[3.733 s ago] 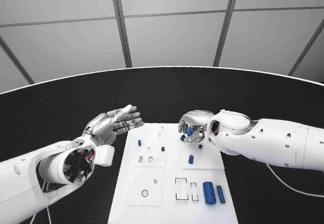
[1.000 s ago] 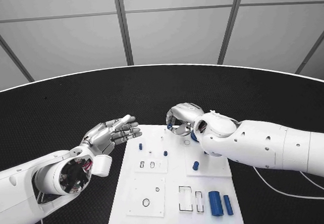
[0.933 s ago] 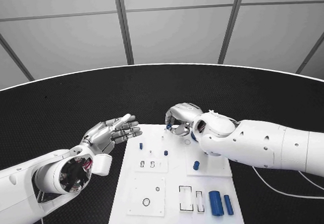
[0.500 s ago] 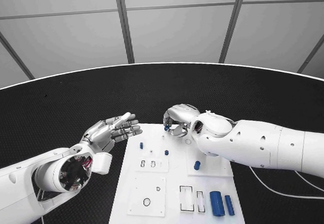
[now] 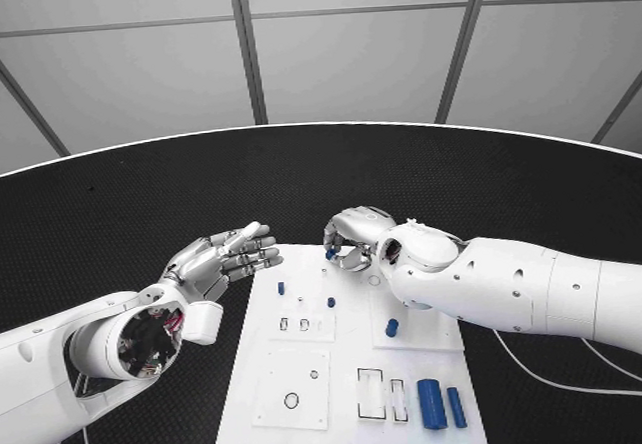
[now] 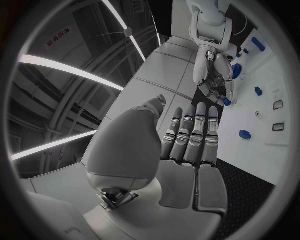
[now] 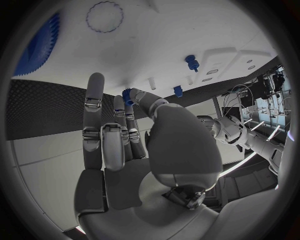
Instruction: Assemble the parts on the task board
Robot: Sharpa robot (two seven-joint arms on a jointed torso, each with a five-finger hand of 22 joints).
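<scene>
Silver right hand: the right hand [image 5: 354,238] hangs over the far end of the task board [image 5: 295,409], fingers curled in, pinching a small blue part [image 5: 332,251] at the fingertips; the right wrist view shows the same blue part [image 7: 128,96] nipped between thumb and a finger.
Left hand: the left hand [image 5: 222,259] hovers just off the board's far left corner, fingers spread and straight, holding nothing.
Held part: small, blue, poised just above the board's far edge, not yet seated as far as I can judge.
Board near the hand: two blue pegs [image 5: 281,287] stand upright just beyond the left raised plate, and a blue piece [image 5: 392,327] lies on the right plate.
Near end: two long blue cylinders [image 5: 431,403] lie side by side beside two rectangular slots [image 5: 368,393]; a round hole [image 5: 290,400] sits to the left.
Doing it well: I would keep the part upright, line it over its hole before lowering, press straight down without twisting, and let go only once it stands by itself.
Risk: a pinch this light could let the part tip or slip.
</scene>
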